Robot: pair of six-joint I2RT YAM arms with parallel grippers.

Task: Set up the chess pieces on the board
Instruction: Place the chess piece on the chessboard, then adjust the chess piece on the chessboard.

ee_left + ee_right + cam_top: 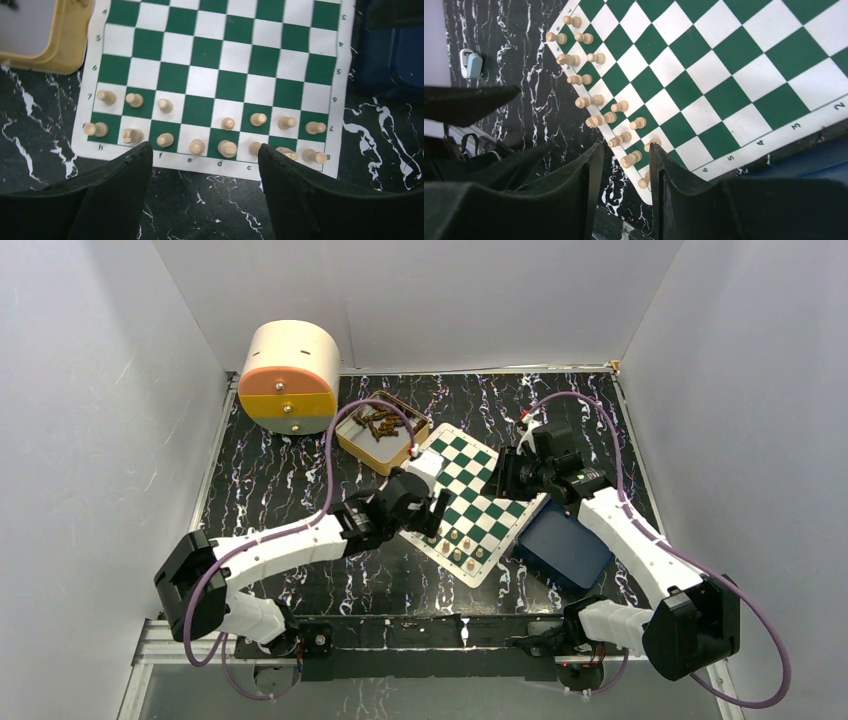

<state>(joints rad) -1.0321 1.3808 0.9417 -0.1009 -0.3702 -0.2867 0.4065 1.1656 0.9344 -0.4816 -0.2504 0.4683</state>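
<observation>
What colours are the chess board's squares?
The board has dark green and white checks; clearest in the left wrist view.

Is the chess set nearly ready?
Done: fifteen light tan wooden chess pieces fill two rows of the green-and-white checked board, one square gap. In hand: nothing; left end effector and right end effector look empty. Left: that gap, and the bare far side.

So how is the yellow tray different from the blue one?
The yellow tray is light and holds a heap of small brown bits; the blue tray is dark, with nothing showing inside. The yellow tray lies at the far left of the board, the blue tray at its near right. Both are rectangular and sit right beside the board.
</observation>
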